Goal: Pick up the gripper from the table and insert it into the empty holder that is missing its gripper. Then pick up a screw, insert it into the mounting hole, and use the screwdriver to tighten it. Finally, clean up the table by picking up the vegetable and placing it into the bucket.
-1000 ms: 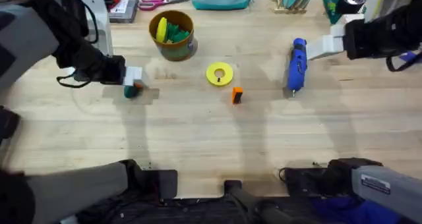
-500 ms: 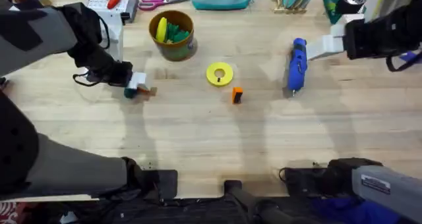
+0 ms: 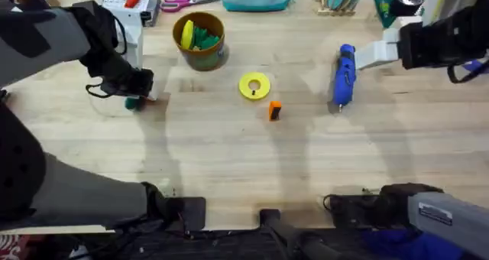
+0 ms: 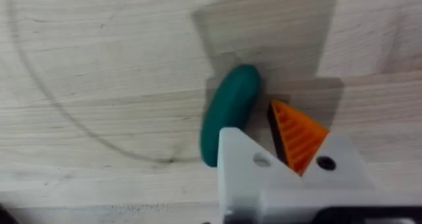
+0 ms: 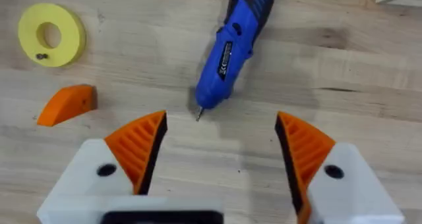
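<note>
The vegetable (image 4: 229, 112) lies on the desk (image 3: 229, 160) at the far left, touching the left pincer (image 4: 260, 135), whose bare white holder (image 4: 244, 165) sits against it while the orange-tipped finger stands clear; it is not gripped. The orange gripper (image 3: 274, 111) lies mid-desk beside a yellow ring (image 3: 254, 86). The right pincer (image 5: 221, 141) hangs wide open and empty above the blue screwdriver (image 5: 231, 46).

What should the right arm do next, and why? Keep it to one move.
Probably shift the open right gripper over the orange gripper lying loose on the table, since the holder on the left arm is bare.
</note>
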